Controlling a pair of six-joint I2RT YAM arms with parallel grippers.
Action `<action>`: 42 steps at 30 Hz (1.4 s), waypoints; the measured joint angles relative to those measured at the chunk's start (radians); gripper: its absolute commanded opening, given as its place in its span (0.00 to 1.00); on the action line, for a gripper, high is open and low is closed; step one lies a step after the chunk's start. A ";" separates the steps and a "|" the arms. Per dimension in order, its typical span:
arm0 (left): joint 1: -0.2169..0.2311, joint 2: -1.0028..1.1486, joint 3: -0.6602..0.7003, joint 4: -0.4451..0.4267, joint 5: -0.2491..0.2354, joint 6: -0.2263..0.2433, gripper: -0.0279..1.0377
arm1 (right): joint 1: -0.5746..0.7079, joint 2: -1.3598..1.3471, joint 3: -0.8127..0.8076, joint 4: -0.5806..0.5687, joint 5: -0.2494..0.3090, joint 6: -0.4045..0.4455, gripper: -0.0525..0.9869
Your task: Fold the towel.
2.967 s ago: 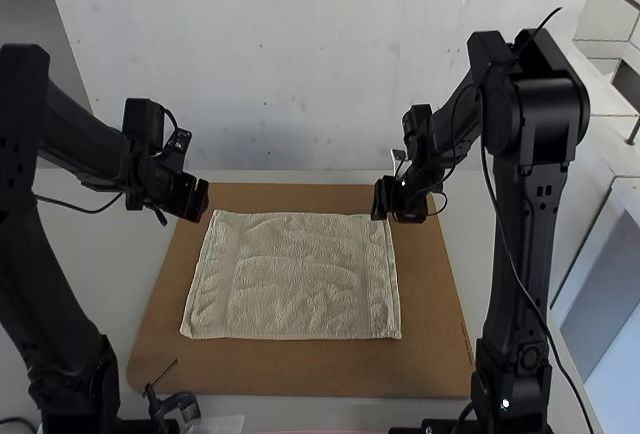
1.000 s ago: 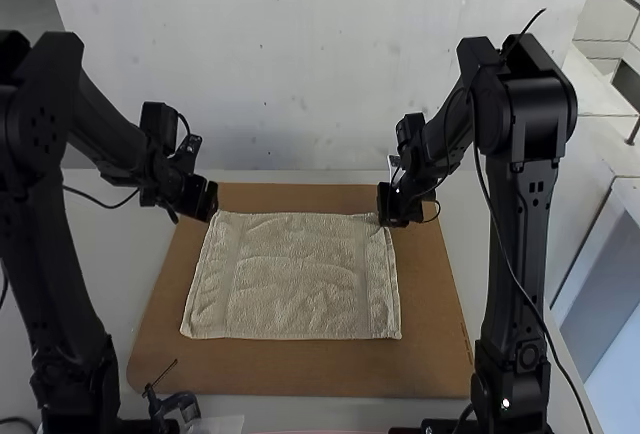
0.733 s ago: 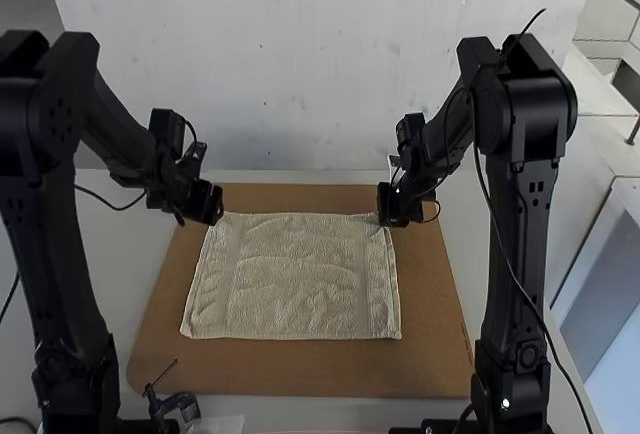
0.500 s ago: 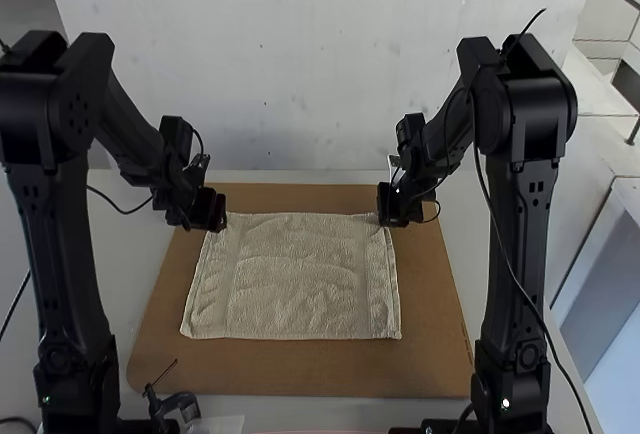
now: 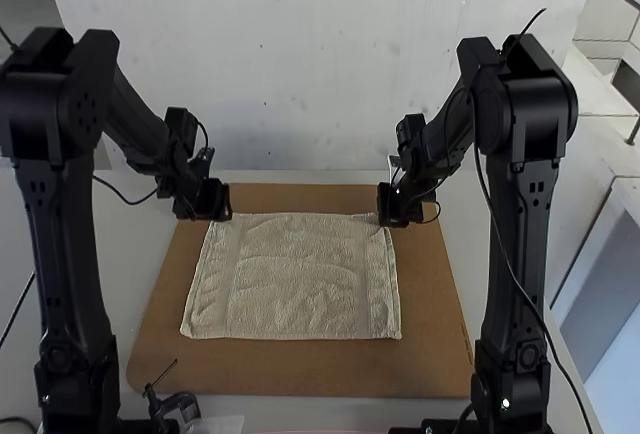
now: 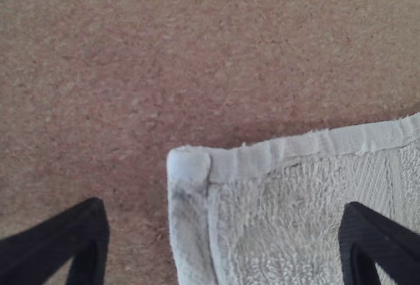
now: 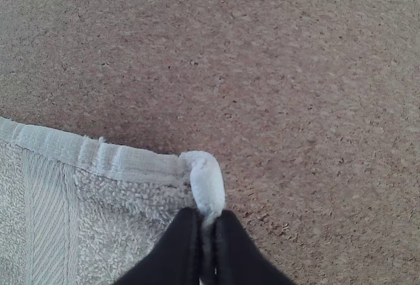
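1. Brown board (image 5: 300,369) lies flat on the pale table (image 5: 300,411). A small black thing (image 5: 178,406) sits by its near left side.
2. The towel (image 5: 300,279) is spread out on the board, with no fold in it. Its long way runs left to right.
3. At the towel's far right corner, the right gripper (image 7: 209,232) has its fingers pinched on the tip.
4. At the far left corner, the left gripper (image 6: 223,219) has its fingers wide. That corner (image 6: 190,163) is loose and lies by the gap between them. The left arm is the nearer one to it.
5. I think the left fingers need to pinch that corner next. Then both grippers can bring the far edge over to the near edge. The thin corner could slip out.
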 measured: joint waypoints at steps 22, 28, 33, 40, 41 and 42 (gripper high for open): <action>-0.011 0.047 0.034 0.014 -0.050 0.006 0.24 | 0.000 -0.005 -0.017 0.026 -0.003 0.000 0.07; -0.013 0.051 0.034 0.020 -0.050 0.007 0.07 | 0.000 -0.006 -0.022 0.034 -0.004 0.000 0.07; -0.013 0.051 0.034 0.023 -0.045 0.007 0.04 | 0.000 -0.006 -0.026 0.042 -0.005 0.000 0.07; -0.013 0.051 0.034 0.025 -0.044 0.007 0.04 | -0.003 -0.010 -0.038 0.060 -0.011 0.001 0.07; -0.013 0.051 0.034 0.025 -0.043 0.007 0.04 | -0.003 -0.010 -0.039 0.063 -0.012 0.001 0.07; -0.013 0.051 0.034 0.025 -0.043 0.007 0.04 | -0.003 -0.011 -0.042 0.065 -0.012 0.001 0.07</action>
